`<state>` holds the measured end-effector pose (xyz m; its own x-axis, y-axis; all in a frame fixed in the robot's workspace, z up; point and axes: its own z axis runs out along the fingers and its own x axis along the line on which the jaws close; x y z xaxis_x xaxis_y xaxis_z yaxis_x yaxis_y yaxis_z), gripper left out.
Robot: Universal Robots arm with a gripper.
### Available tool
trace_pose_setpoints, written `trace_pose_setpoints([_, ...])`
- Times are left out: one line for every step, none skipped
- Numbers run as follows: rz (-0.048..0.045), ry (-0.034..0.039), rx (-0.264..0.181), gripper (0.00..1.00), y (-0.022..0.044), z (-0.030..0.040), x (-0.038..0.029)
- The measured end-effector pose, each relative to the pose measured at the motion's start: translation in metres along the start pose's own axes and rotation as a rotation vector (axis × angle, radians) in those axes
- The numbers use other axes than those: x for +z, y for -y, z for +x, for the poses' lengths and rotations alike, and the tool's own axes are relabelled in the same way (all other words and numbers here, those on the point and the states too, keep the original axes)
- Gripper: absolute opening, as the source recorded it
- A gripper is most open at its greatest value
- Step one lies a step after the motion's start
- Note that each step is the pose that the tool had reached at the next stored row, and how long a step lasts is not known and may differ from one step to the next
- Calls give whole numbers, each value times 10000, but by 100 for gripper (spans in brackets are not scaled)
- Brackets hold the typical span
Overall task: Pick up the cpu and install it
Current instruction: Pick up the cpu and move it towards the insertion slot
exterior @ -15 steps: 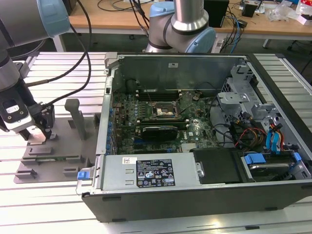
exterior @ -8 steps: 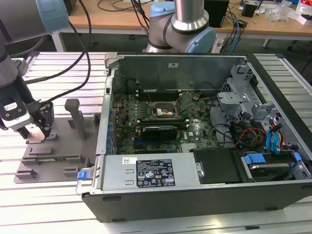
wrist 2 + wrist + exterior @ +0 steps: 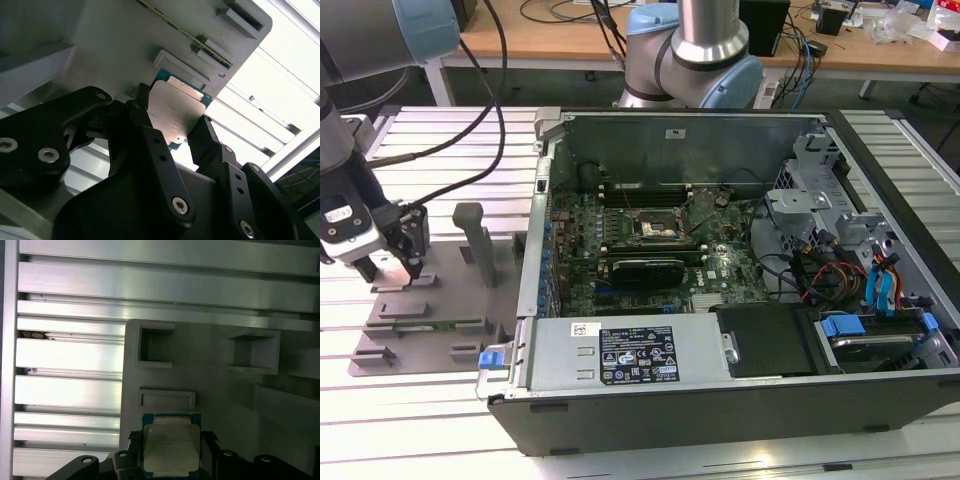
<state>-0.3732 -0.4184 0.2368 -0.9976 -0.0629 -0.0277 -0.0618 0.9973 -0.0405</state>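
The cpu (image 3: 171, 449), a small square chip with a silvery top and green edge, sits between my two black fingers in both wrist views. My gripper (image 3: 171, 456) is shut on it, one finger (image 3: 144, 120) on each opposite edge of the cpu (image 3: 176, 111). In the exterior view my gripper (image 3: 396, 268) hangs low over the grey fixture plate (image 3: 440, 322) at the exterior view's left, beside the open computer case (image 3: 720, 270). The black socket with its metal frame (image 3: 660, 228) lies on the motherboard inside the case.
An upright grey post (image 3: 472, 240) stands on the fixture plate between my gripper and the case wall. Shallow square pockets (image 3: 155, 346) mark the plate. The ribbed aluminium table (image 3: 450, 140) runs under everything. Cables and drive bays (image 3: 860, 280) crowd the case's right side.
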Motion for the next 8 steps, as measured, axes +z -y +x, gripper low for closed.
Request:
trace_pose_setpoints([-1,1,0,55,0,0,-5])
trace_pose_setpoints([-1,1,0,55,0,0,-8])
trace_pose_setpoints([0,0,0,55,0,0,-12])
trace_pose_setpoints([0,-1,0,55,1,0,-19])
trace_pose_setpoints([0,-1,0,55,1,-1,-25])
trace_pose_setpoints([0,0,0,55,1,-1,-28])
trace_pose_setpoints([0,-1,0,55,1,-1,-35])
trace_pose_setpoints([0,0,0,55,2,-1,-42])
